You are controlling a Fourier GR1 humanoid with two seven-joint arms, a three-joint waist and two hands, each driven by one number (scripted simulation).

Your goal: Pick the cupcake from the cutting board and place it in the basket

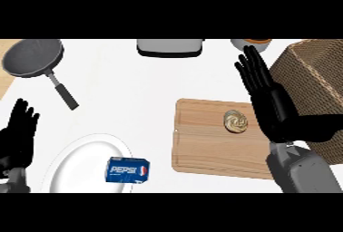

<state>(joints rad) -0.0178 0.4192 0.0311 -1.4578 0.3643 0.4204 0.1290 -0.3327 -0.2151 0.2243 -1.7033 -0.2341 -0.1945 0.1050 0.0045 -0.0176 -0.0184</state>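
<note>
Bystanders on the white table

A grey frying pan sits far left; a Pepsi can lies on a white plate; a grey appliance and an orange-filled cup meet the far edge.

I see the cupcake sitting on the wooden cutting board, toward its upper right part. My right hand hangs over the board's right edge, fingers straight, just beside the cupcake. The wicker basket stands right of the board. A Pepsi can lies on a white plate left of the board; my left hand rests open beyond it.
</note>
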